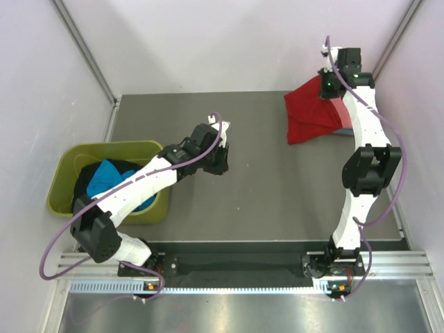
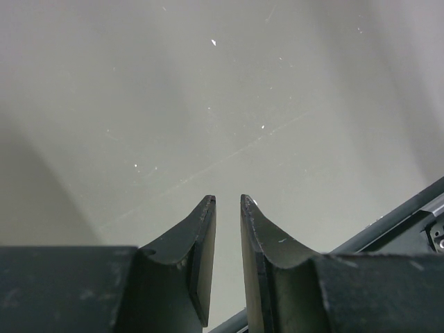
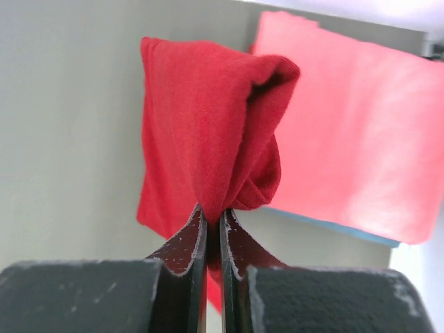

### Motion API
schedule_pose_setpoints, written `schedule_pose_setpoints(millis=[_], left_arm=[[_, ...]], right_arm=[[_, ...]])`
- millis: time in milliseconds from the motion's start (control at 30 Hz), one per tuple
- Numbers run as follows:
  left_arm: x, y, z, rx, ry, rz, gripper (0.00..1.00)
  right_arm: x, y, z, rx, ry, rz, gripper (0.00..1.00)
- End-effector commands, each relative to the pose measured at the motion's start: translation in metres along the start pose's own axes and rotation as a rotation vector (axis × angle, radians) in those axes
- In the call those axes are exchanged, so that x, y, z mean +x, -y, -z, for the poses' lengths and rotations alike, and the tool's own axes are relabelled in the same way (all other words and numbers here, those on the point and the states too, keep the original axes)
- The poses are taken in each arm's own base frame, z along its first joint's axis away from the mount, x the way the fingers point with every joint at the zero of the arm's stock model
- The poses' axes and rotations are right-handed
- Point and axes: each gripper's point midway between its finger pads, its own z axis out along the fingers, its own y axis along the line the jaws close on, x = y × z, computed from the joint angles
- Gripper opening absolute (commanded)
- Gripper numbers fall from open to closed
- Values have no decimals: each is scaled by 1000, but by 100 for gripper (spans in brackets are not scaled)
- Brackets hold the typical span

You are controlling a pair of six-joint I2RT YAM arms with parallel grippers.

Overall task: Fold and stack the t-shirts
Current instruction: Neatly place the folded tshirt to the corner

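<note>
Top view: a grey table (image 1: 263,194) seen from above. The right arm (image 1: 364,139) stretches long and nearly straight toward the far right corner. There the right gripper (image 1: 326,89) lifts a red t-shirt (image 1: 309,118) by one bunched edge, and the rest of the shirt drapes down onto the surface. A sliver of a salmon-pink t-shirt (image 1: 340,111) shows just beside it. The left arm (image 1: 139,184) is bent at the elbow, and the left gripper (image 1: 219,161) hovers over the left middle of the table. At the left edge sits an olive-green tub (image 1: 66,163) holding a turquoise t-shirt (image 1: 111,173) and a black t-shirt (image 1: 87,182).

Left wrist view: the fingers stand slightly apart with nothing between them. Below them is only bare table.

Right wrist view: the jaws are pressed together on a gathered fold of the red t-shirt, which hangs in a loose tube. Behind it the salmon-pink t-shirt lies flat, with a thin blue edge (image 3: 333,227) beneath it.

The step appears to be laying the red shirt on that stack. To do it well, carry the cloth fully over the pink one. Lower it so the hanging end lands first, then draw back to spread it flat before letting go, since a bunched pinch may drop it crumpled.
</note>
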Motion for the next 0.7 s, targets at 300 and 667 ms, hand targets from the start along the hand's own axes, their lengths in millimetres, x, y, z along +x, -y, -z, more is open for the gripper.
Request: schedule_pose_setpoints(millis=[300,667], left_arm=[[-1,-5,-5,-21,0,-23,27],[3,-14,-11,-66,-17,-28,27]], right_arm=[[-39,92,22,130,125,-42,0],[-33,143,-3,150,172,-131,0]])
